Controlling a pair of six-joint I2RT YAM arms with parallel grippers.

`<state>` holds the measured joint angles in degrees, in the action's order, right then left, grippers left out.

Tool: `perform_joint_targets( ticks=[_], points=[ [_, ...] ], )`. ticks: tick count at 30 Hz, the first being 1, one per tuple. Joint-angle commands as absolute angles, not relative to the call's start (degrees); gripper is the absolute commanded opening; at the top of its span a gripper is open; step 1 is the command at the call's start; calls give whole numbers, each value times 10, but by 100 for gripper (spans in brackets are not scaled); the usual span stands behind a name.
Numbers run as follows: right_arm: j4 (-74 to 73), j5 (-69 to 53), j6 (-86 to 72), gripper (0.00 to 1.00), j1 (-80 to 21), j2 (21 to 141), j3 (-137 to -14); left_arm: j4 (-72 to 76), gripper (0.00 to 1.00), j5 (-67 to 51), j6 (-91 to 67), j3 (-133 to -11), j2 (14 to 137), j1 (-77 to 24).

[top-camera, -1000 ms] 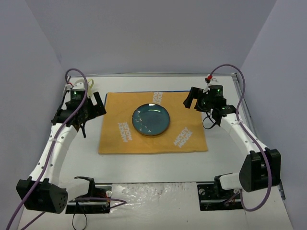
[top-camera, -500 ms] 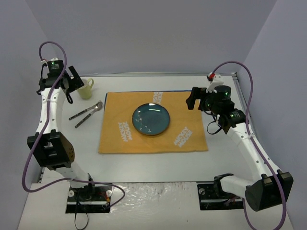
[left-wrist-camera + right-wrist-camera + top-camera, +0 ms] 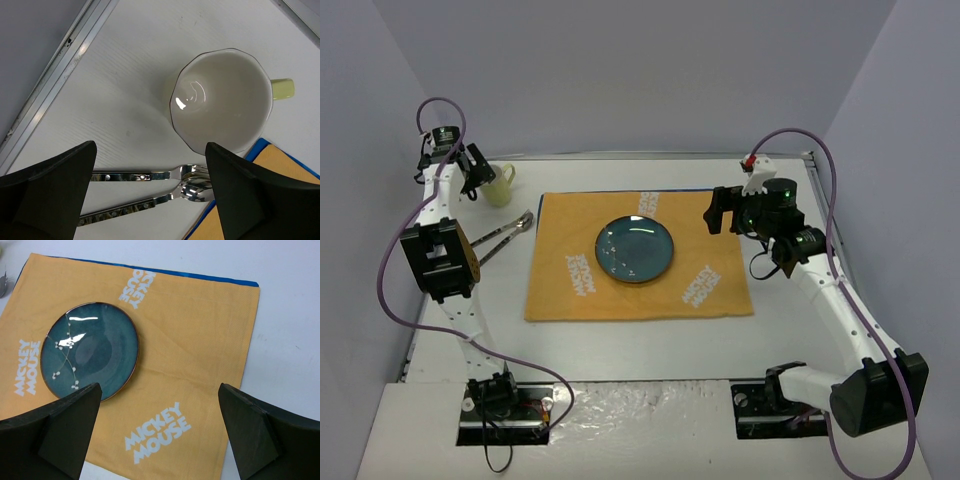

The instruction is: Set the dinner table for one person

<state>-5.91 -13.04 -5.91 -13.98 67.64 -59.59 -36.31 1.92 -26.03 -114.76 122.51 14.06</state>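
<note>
Dinner table [image 3: 650, 345]: white top filled the workspace in front of both arm bases, with its metal rim running along the far and left edges.

Placemat [image 3: 560, 290]: orange, with white lettering, lay flat mid-table with a blue strip showing along its far edge. The blue plate [image 3: 634, 250] sat on it, roughly central and empty.

Far-left corner of the table: a pale cup [image 3: 222, 100] stood upright and empty, its handle on the side away from the left rim. A fork [image 3: 135, 176] and a spoon [image 3: 150, 202] lay side by side on the bare top, just beside the cup, their heads near the placemat's far-left corner.

Left gripper [image 3: 150, 150]: raised over the cup and cutlery, fingers spread wide, nothing between them.

Right gripper [image 3: 159, 387]: held above the right part of the placemat, pointing towards the plate, fingers likewise spread, gripping nothing and touching nothing.
</note>
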Motion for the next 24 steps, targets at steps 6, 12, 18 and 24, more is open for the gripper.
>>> perform_joint_targets(
  ticks=[6, 12, 18, 24],
  points=[
    [-45, -154, -43, 100, -143, 676, -584, -316, 82, 41, -280, -1205, 1232, 144],
    [-42, -147, -52, 100, -144, 672, -580, -317, 76, 32, -277, -1228, 1268, 143],
    [-43, -144, -49, 100, -145, 668, -577, -297, 60, 18, -276, -1228, 1281, 142],
    [-42, -145, -51, 100, -144, 670, -585, -271, 19, 12, -262, -1209, 1263, 142]
  ],
)
